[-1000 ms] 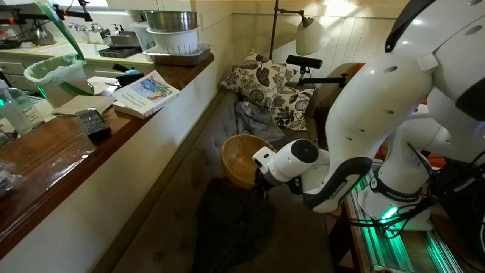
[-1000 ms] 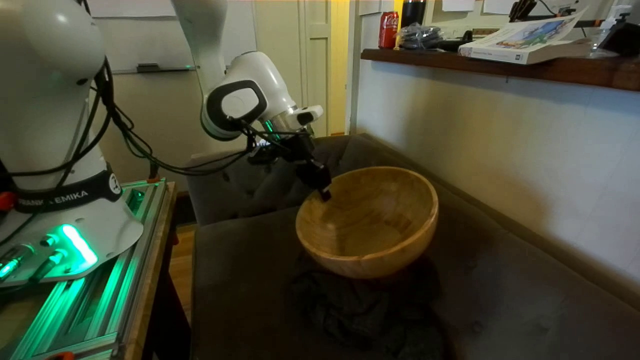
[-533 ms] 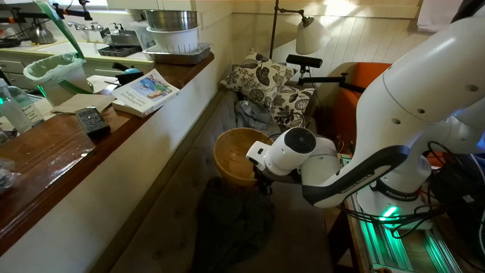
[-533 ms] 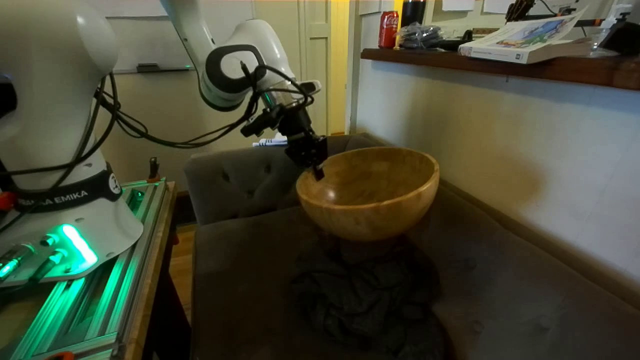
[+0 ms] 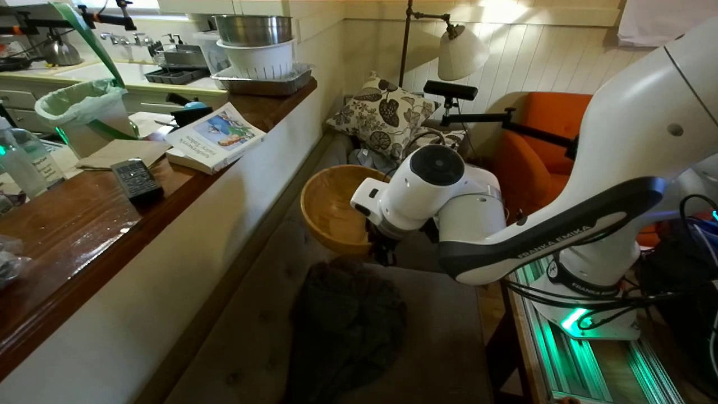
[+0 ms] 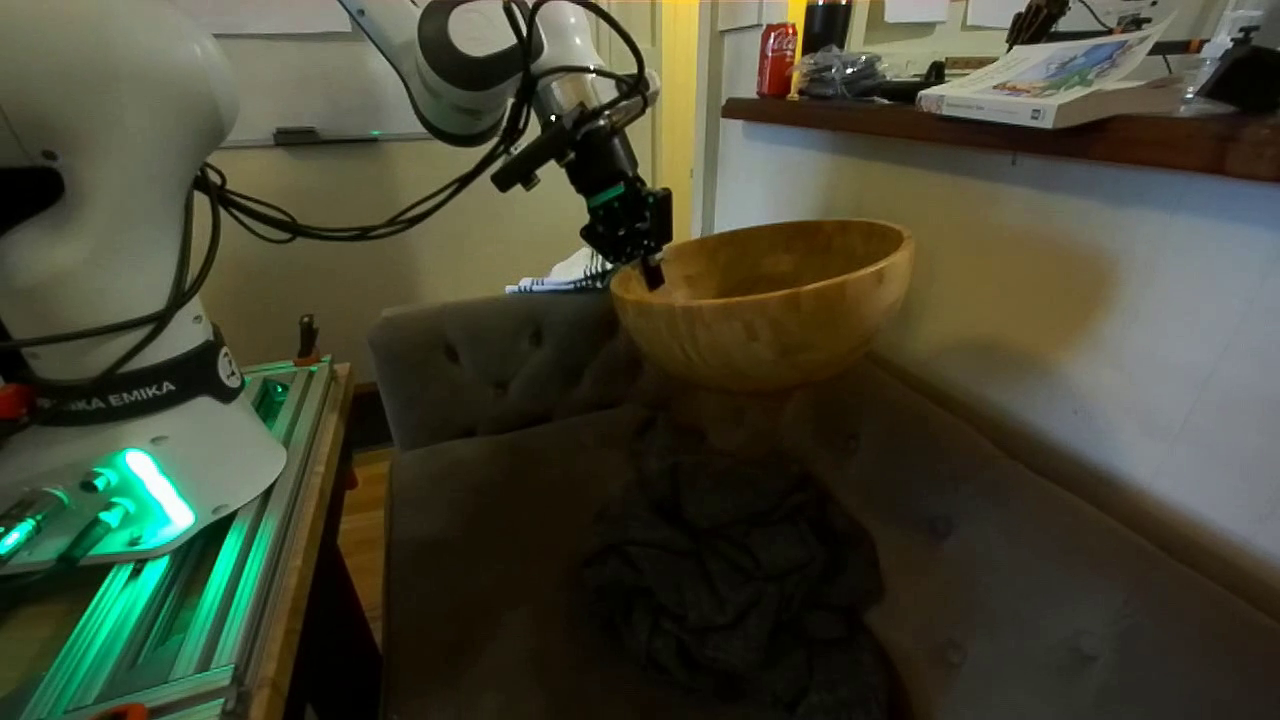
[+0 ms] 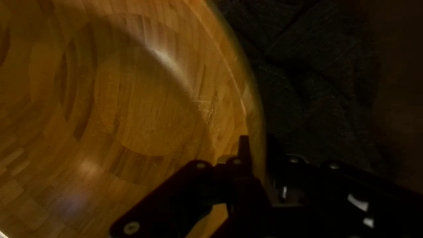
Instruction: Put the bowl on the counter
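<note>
The light tan wooden bowl (image 5: 331, 210) hangs in the air above the couch seat, slightly tilted; it also shows in an exterior view (image 6: 760, 340). My gripper (image 6: 650, 270) is shut on its near rim. In the wrist view, the gripper (image 7: 257, 142) has one finger (image 7: 244, 148) inside the bowl (image 7: 142, 105) and one outside, with the rim between them. The dark reddish-brown counter (image 5: 67, 219) runs along the top of the low wall, and its edge (image 6: 850, 115) stands higher than the bowl.
On the counter are a book (image 5: 219, 137), a black device (image 5: 137, 182), a paper bag (image 5: 126, 154), a metal tray (image 5: 258, 87) with stacked bowls, a red can (image 6: 777, 60) and a plastic bag (image 6: 840, 72). Dark cloth (image 5: 348, 320) lies on the couch (image 5: 443, 325).
My gripper has lifted the bowl up from the dark cloth on the couch, and the bowl has shifted a little toward the wall. The arm's elbow has swung back. The grip stays on the rim.
</note>
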